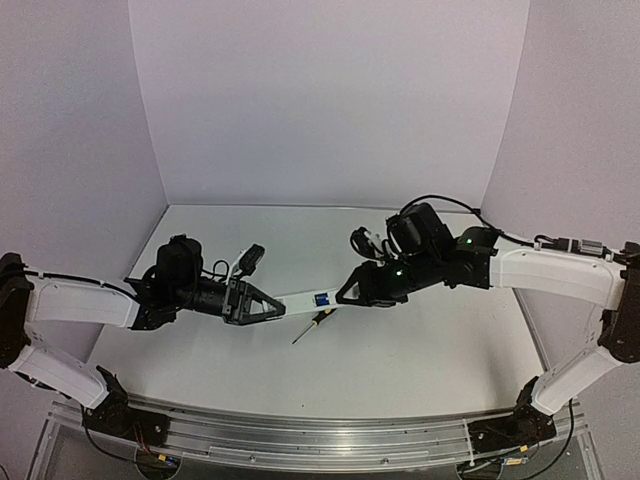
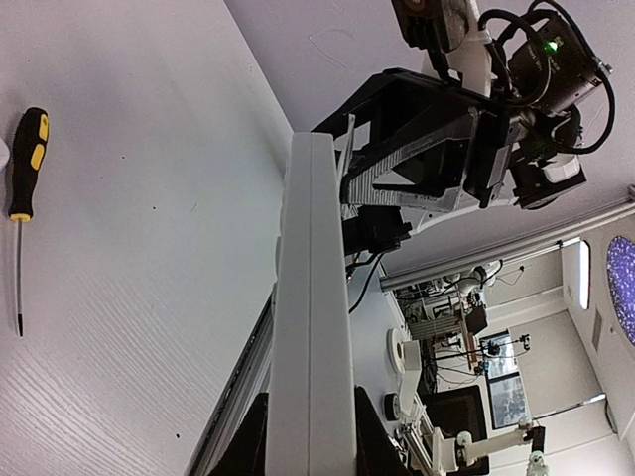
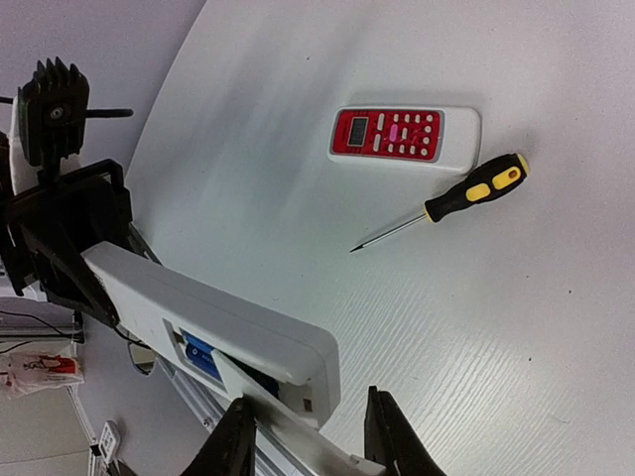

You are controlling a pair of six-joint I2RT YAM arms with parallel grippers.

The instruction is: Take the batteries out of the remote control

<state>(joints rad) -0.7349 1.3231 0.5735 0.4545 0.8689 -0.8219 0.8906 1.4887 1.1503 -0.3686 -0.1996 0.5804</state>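
The remote control (image 1: 303, 298) is plain white, and the batteries (image 3: 200, 354) show as a bright blue patch in its dark open back. The left gripper (image 1: 278, 306) and right gripper (image 1: 345, 292) are black. The screwdriver (image 3: 476, 192) has a black-and-yellow handle (its shaft is dark). The other remote (image 3: 405, 134) is white-edged with a red face and pale buttons. The table (image 3: 516, 337) is white, with a fine ripple grain.
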